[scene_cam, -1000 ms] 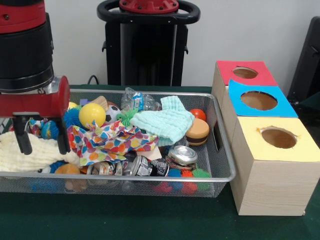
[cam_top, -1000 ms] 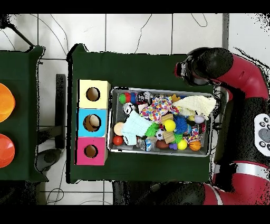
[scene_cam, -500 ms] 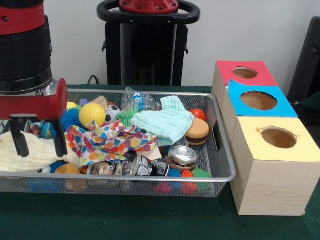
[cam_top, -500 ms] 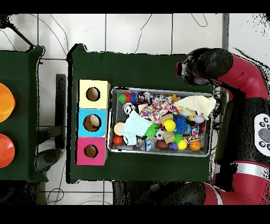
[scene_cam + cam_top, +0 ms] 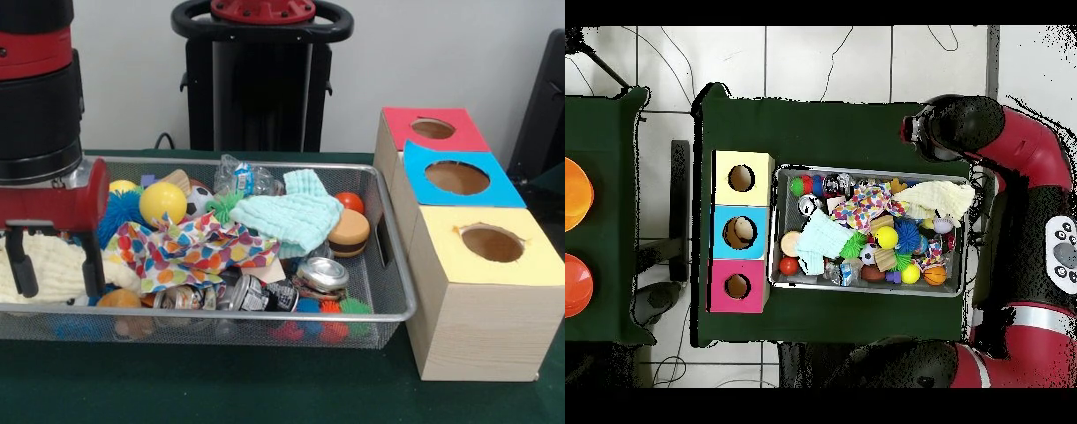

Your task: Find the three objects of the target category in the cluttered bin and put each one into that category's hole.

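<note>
While jaws (image 5: pixel 53 265) hang short of cream cloth (image 5: pixel 44 269), bin (image 5: pixel 388 256) rim near

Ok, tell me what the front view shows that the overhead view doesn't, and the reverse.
Only the front view shows the open gripper with its fingers in the air short of the pale yellow cloth, plus the crushed cans along the near side of the bin. Only the overhead view shows something lying inside the blue box's hole and two orange round things off to the side. Both show the mesh bin, the polka-dot cloth and the three boxes.
</note>
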Motion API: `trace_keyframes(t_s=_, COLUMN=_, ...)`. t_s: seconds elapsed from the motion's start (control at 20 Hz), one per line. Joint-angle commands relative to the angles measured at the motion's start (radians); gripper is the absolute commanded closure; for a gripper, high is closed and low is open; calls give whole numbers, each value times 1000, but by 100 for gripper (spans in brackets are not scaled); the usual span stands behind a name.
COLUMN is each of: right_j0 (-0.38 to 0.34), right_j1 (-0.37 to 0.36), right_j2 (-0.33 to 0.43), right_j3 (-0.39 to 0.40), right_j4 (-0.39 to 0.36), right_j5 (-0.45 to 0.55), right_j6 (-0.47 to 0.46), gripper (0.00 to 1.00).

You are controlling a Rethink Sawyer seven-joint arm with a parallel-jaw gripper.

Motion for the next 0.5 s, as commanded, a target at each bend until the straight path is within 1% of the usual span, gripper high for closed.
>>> trace_keyframes(t_s=0.05, right_j0=-25, right_j1=41, right_j2=88, right_j3=101, right_j4=-40, right_j5=-67, right_j6=-128, gripper=0)
trace_keyframes(t_s=0.5, right_j0=-22, right_j1=27, right_j2=82, right_j3=100, right_j4=-39, right_j5=-41, right_j6=-130, gripper=0)
